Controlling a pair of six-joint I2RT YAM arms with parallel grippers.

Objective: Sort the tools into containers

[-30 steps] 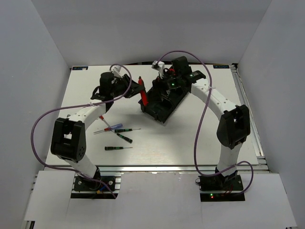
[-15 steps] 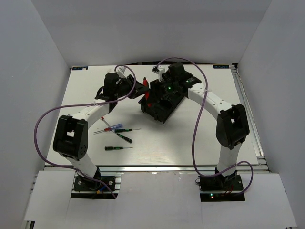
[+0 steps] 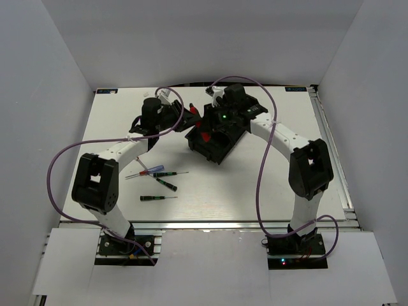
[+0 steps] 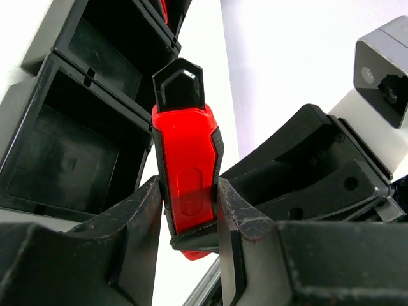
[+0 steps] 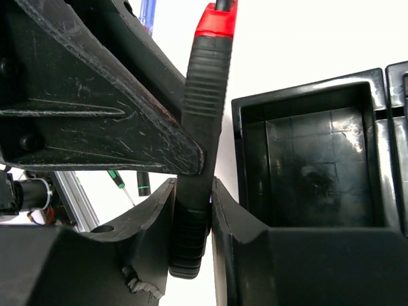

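Observation:
A red-and-black utility knife [image 4: 185,159] stands upright between both grippers, beside the black tray [image 3: 220,148]. My left gripper [image 4: 188,191] is shut on its black edges. My right gripper [image 5: 193,191] is shut on the flat sides of the same knife [image 5: 205,83], right below a left finger [image 5: 127,127]. In the top view the two grippers [image 3: 196,121] [image 3: 208,127] meet at the tray's left side, and the knife's red end [image 3: 204,135] shows there. Two empty square compartments [image 4: 57,159] [image 5: 319,153] lie close by. Something red [image 4: 166,6] lies in the far compartment.
Three thin screwdrivers [image 3: 155,171] [image 3: 167,183] [image 3: 158,197] lie on the white table in front of the left arm; a green-banded one [image 5: 118,180] shows past the right fingers. Purple cables loop over both arms. White walls enclose the table.
The left gripper carried the knife right toward the tray. The right gripper came in from the tray side and closed its jaws on the knife.

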